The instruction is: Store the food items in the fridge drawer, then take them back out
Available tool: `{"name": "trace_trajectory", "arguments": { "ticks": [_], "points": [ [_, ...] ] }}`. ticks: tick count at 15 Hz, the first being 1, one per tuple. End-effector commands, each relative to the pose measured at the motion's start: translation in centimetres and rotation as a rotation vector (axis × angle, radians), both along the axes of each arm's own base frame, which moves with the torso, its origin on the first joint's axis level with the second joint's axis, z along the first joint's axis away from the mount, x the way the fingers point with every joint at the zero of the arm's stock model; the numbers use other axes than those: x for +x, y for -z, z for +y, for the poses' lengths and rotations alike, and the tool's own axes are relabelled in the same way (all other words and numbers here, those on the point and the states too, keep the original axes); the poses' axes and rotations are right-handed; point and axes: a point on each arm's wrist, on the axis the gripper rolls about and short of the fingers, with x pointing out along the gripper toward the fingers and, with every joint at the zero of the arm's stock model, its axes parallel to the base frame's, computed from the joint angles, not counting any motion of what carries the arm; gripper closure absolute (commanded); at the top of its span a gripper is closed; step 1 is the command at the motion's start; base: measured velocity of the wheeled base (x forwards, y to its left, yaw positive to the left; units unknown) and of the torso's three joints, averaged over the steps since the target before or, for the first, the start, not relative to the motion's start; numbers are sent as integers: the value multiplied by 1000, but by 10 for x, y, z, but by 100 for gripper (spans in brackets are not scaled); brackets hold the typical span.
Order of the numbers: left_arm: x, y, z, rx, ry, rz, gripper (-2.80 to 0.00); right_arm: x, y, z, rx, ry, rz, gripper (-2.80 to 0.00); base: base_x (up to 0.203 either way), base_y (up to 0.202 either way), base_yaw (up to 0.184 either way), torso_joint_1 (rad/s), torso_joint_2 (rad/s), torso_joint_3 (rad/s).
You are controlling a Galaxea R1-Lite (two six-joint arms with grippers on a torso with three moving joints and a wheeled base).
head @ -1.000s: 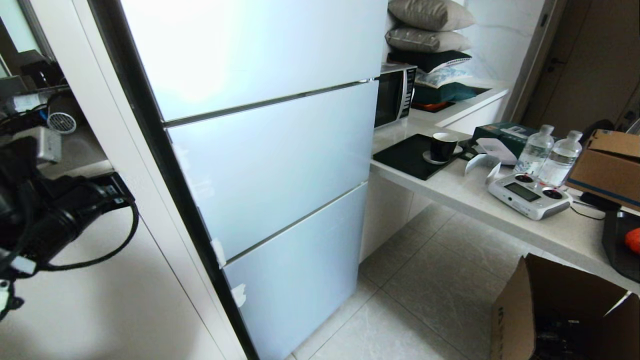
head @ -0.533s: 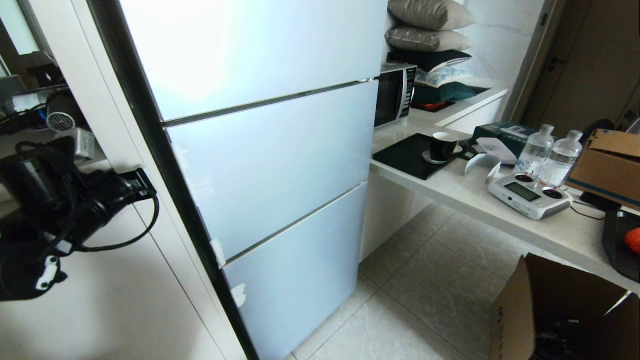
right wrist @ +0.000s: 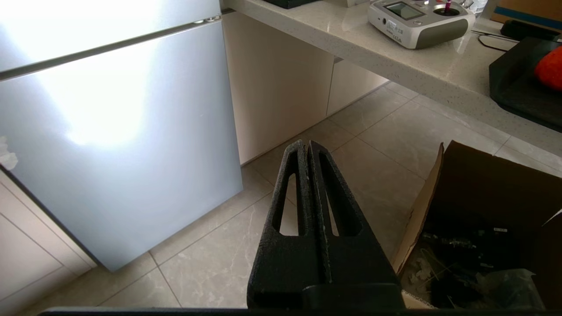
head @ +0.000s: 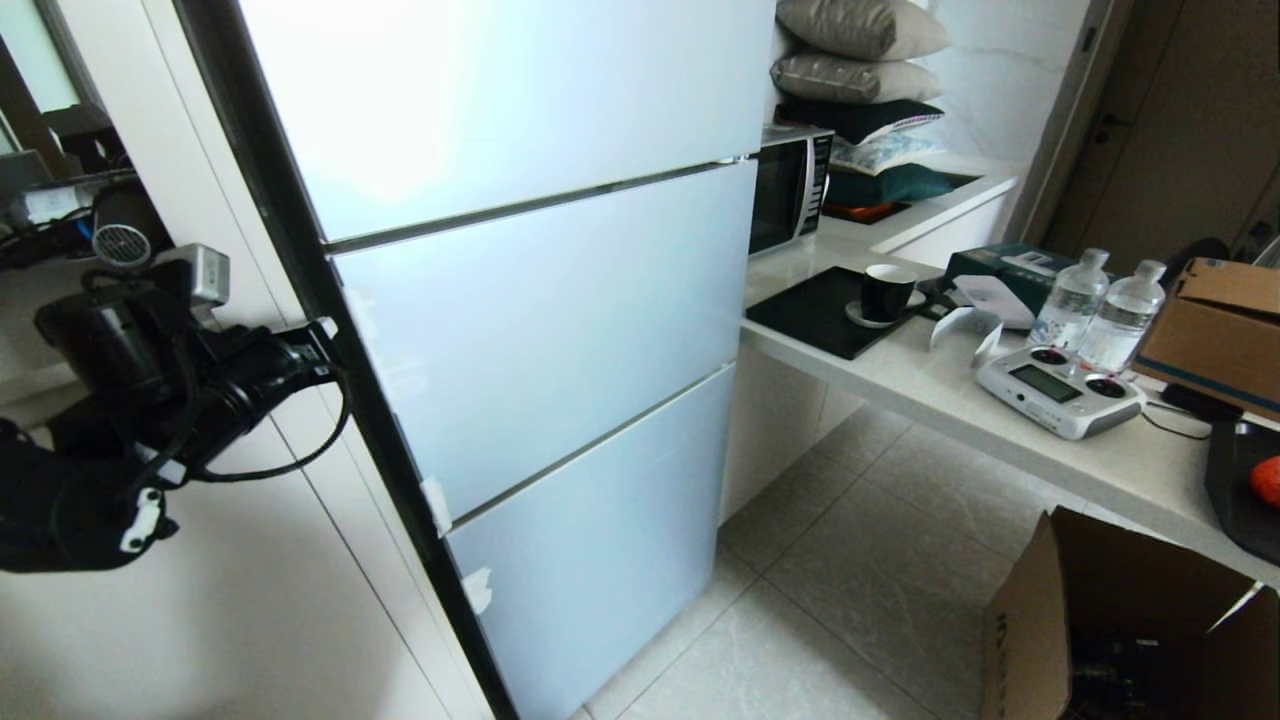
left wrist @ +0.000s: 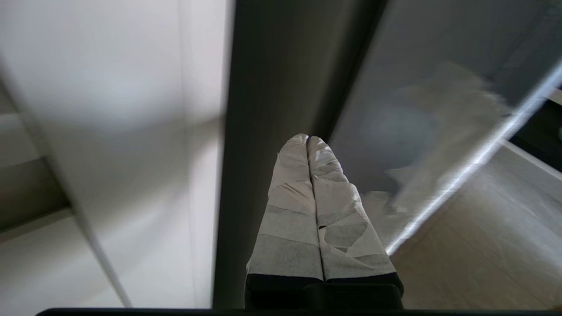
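The fridge (head: 520, 300) is closed, all three pale panels flush, so the fridge drawer is not visible at all; it is presumably behind one of these doors. The left gripper (head: 318, 340) is at the dark left edge of the fridge, level with the top of the middle door (head: 550, 330), and its taped fingers (left wrist: 309, 184) are pressed together with nothing between them. In the left wrist view the tips point just at the dark side strip (left wrist: 263, 109) beside the glass front.

The step in hand seems to be opening this door. To do it well, the closed tips should go into the seam at the edge, not onto the glass face, and then pull outward along the swing of the door, slowly, so they do not slip off.

The right gripper (right wrist: 308, 149) hangs low beside the fridge, over the floor (right wrist: 373, 131), fingers shut and empty. One red food item (right wrist: 551, 66) waits on a black tray (right wrist: 513, 87) on the counter (right wrist: 351, 39), well apart from the fridge.
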Motion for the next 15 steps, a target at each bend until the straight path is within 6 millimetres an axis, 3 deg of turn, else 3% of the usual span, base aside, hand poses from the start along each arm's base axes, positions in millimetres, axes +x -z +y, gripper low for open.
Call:
{"name": "trace_trajectory", "arguments": {
  "ticks": [1,15],
  "points": [
    [0,-2,-5,0,15,-11,0,0,0,0,0,0,1,0,0,0,0,0,0,0],
    [-2,-4,-21,-5,66,-53,0,0,0,0,7,0,1,0,0,0,0,0,0,0]
  ]
}}
